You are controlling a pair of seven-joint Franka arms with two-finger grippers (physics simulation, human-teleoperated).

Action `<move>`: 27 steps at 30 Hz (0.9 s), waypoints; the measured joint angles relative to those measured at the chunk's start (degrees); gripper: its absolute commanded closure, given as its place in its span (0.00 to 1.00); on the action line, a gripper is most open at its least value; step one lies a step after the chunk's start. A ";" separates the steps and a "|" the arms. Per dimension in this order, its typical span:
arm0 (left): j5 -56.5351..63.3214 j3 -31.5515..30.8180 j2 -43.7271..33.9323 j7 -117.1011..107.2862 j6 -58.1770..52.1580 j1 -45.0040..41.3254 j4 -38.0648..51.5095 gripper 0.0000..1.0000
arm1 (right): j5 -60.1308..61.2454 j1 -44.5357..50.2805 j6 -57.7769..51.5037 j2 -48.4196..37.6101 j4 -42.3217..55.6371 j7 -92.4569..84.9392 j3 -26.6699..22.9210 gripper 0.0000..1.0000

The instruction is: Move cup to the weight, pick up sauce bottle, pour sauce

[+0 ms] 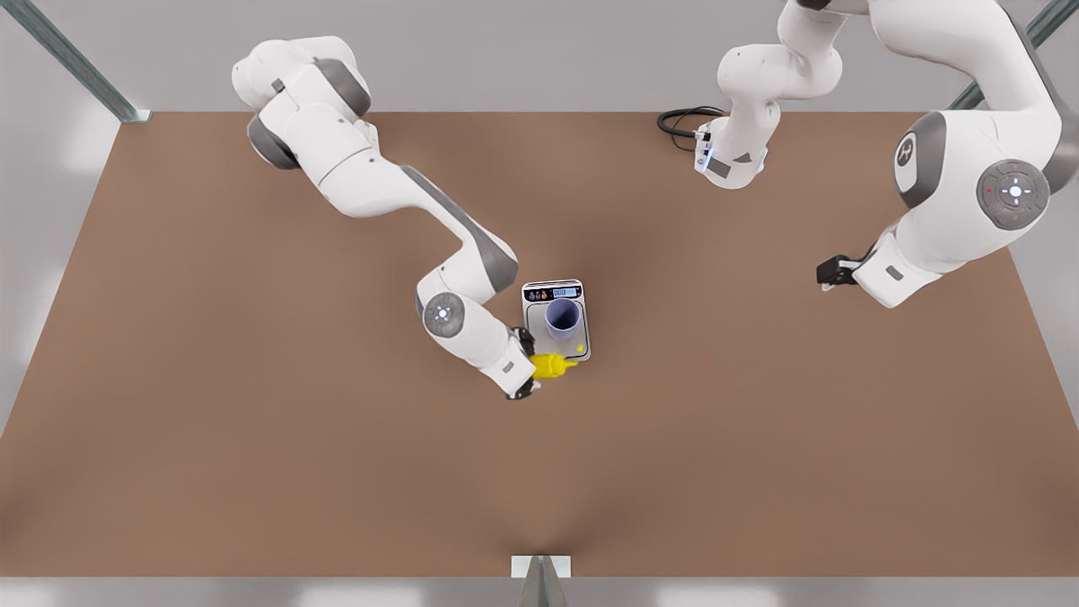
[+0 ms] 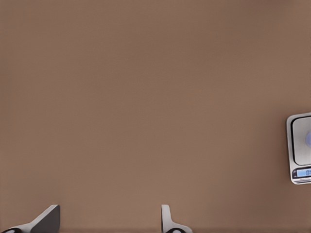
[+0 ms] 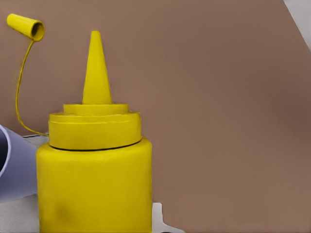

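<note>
The front view looked almost straight down from high above the brown table [image 1: 253, 472], taking in both arms and the whole tabletop. The left wrist view hung well above bare table, facing down, with the weight [image 2: 300, 148] just cut off at one edge. The right wrist view sat very close behind the sauce bottle [image 3: 95, 189], looking along its nozzle, the cup [image 3: 12, 167] beside it. All three shared the weight [image 1: 556, 320] and the surrounding table.
</note>
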 measured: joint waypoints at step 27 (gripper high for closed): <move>-0.19 -0.09 1.14 0.00 0.09 -0.12 0.00 0.00 | 0.57 -12.85 7.11 -20.57 -30.86 1.20 13.55 0.57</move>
